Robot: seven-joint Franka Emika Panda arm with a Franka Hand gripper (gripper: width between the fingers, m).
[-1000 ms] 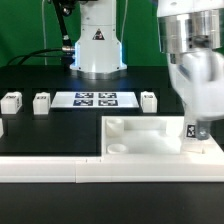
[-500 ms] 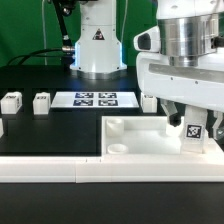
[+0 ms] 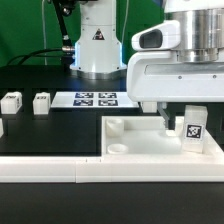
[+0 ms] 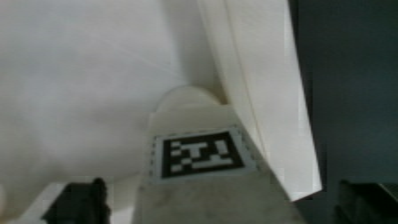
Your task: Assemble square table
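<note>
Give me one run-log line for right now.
fingers: open, straddling leg block, not gripping | leg block: standing on table top, exterior view's right end

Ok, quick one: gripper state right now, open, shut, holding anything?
Gripper: open, nothing held. Its jaws stand apart on either side of the white tagged leg block, which is upright in a corner of the white plastic square table top.

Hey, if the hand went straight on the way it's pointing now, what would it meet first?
Probably the tagged leg block standing on the square table top: the wrist view shows it centred under the open hand. Its distance is unclear.
</note>
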